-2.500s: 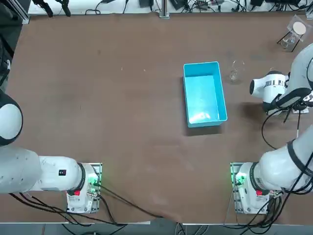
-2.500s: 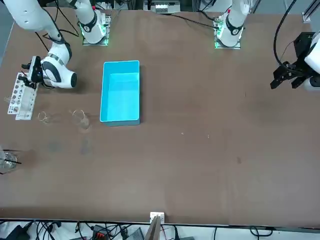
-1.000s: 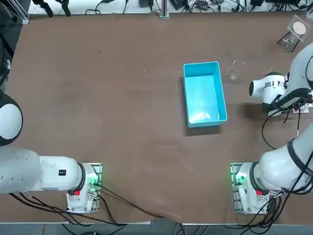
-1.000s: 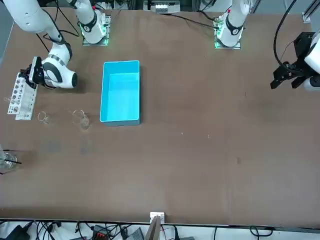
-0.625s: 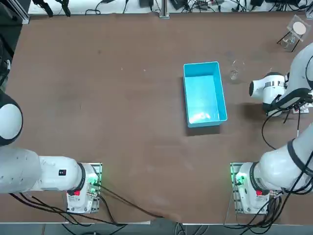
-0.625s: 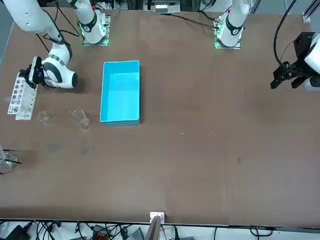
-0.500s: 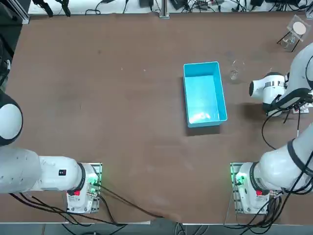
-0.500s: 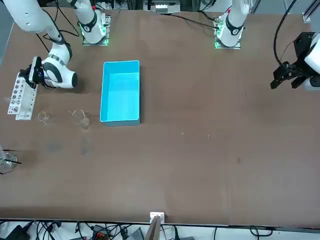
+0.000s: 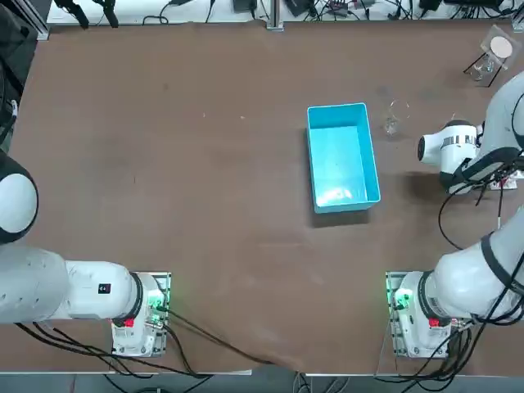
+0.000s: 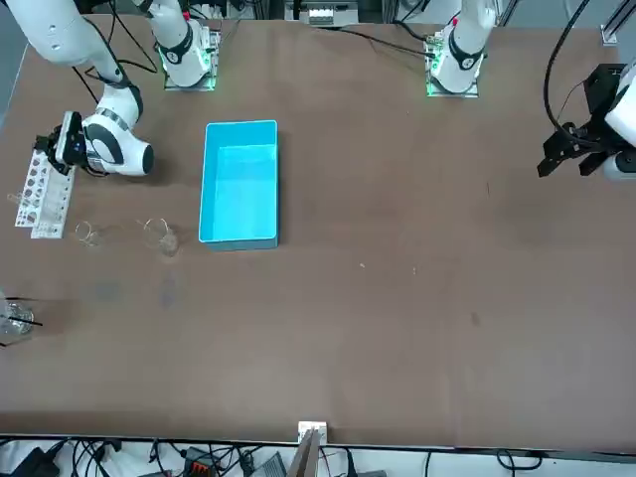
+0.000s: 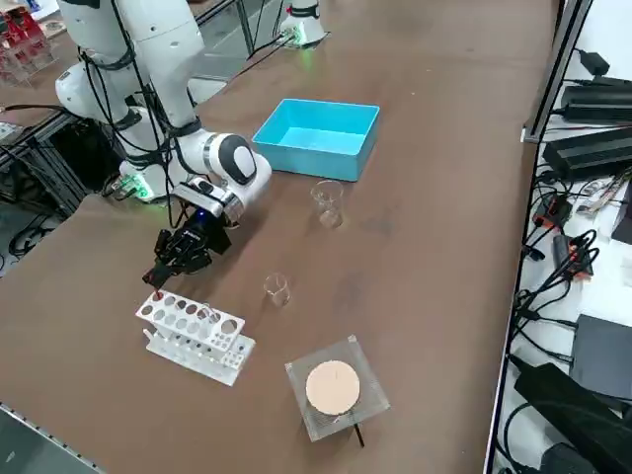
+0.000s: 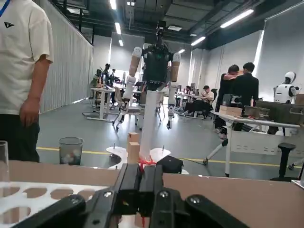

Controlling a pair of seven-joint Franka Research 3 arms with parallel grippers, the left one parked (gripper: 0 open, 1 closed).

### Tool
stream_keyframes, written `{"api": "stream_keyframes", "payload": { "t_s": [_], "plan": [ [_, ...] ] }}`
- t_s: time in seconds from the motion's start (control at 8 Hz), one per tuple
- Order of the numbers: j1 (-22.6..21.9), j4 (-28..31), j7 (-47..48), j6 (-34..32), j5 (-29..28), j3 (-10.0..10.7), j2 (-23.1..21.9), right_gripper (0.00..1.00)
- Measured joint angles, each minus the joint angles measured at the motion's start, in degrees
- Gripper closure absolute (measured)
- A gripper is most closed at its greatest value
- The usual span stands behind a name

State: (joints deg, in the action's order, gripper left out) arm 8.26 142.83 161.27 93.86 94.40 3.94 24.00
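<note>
Fingers of my right gripper are pressed narrowly together, hanging just above one end of the white test tube rack near the table's right edge, with a small beaker just beside it and a taller beaker and blue bin farther off.

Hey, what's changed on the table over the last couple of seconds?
Almost nothing. The right gripper, shut on a small red thing, shifted only a touch at the test-tube rack; the direction is too slight to tell. Nothing visibly taken or let go. The rack, glass beakers and blue bin stayed put.
</note>
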Motion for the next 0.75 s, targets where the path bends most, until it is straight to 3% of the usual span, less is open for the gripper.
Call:
{"api": "stream_keyframes", "payload": {
  "t_s": [0.75],
  "plan": [
    [-0.01,0.16,-1.83,-1.13,0.03,-0.17,-3.33,0.98]
  ]
}}
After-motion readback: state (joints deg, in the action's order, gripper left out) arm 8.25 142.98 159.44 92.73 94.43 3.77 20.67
